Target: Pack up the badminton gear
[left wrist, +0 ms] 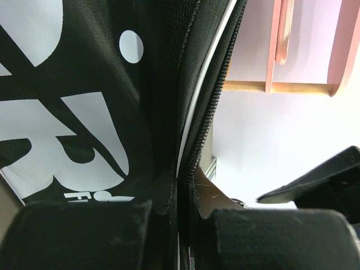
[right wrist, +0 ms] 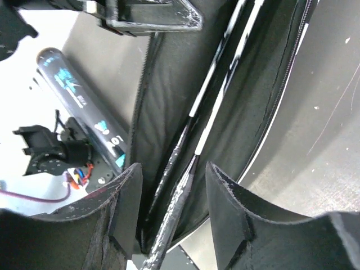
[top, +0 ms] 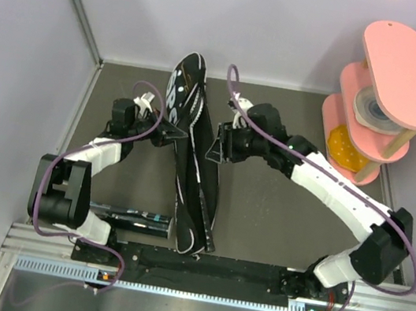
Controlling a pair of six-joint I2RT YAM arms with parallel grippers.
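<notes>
**Rackets in the bag – closing it comes next**

Your left gripper (top: pixel 166 131) is clamped tight on the left flap of the bag (top: pixel 192 177), holding it up on edge by the zipper (left wrist: pixel 216 107). Your right gripper (top: pixel 215 147) is moving above the bag's opposite side. Its fingers (right wrist: pixel 121 214) are parted and in the air above the rackets and the open bag, and I can't see them pressing on anything. Both rackets lie inside the bag, along its length.

I'd judge the racket step nearly done. The shuttle tube (top: pixel 130 217) lies outside, on the table just left of the bag's narrow end. No shuttlecock shows in any view.

Next, you need the shafts seated fully inside – then bring the flaps together without trapping a shaft in the zipper.
</notes>
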